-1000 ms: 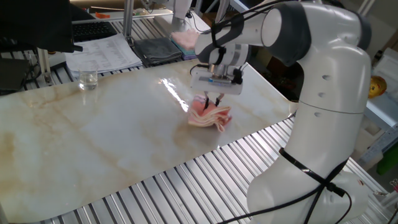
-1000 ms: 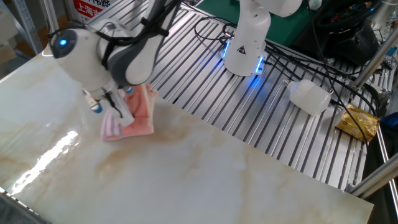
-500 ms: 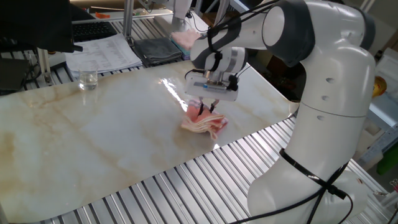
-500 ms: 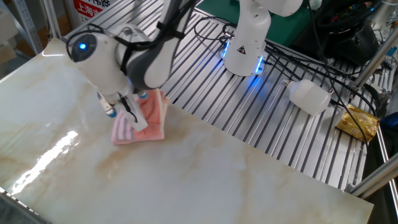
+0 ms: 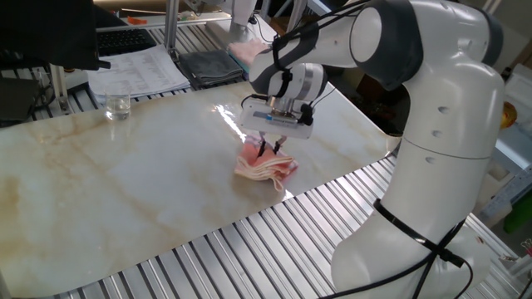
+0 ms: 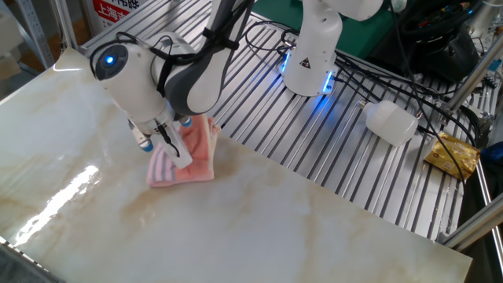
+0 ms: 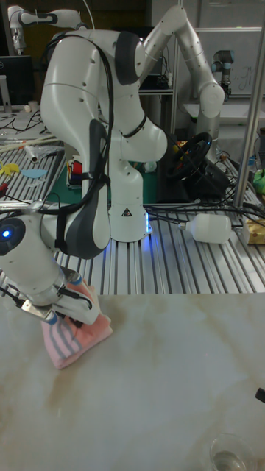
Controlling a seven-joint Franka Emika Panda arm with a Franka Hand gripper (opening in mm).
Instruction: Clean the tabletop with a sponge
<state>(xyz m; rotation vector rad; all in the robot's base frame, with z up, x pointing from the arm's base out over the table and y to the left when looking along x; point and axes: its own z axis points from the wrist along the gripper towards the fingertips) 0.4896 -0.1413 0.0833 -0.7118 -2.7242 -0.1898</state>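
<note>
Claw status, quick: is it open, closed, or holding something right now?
Claw: closed on the pink sponge, pressing it against the marble tabletop.

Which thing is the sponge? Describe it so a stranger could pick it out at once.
Start at the marble tabletop and go to its edge beside the metal slats, nearest the robot base. There the gripper presses down on a soft folded pink pad: the sponge. Its salmon colour and grey-white stripes along one edge separate it from the dark grey cloth at the far end.

The gripper [image 5: 270, 149] fingertips sink into the sponge [image 5: 264, 166], so their closure is unclear. The tabletop [image 6: 236, 236] runs past the frame edges
</note>
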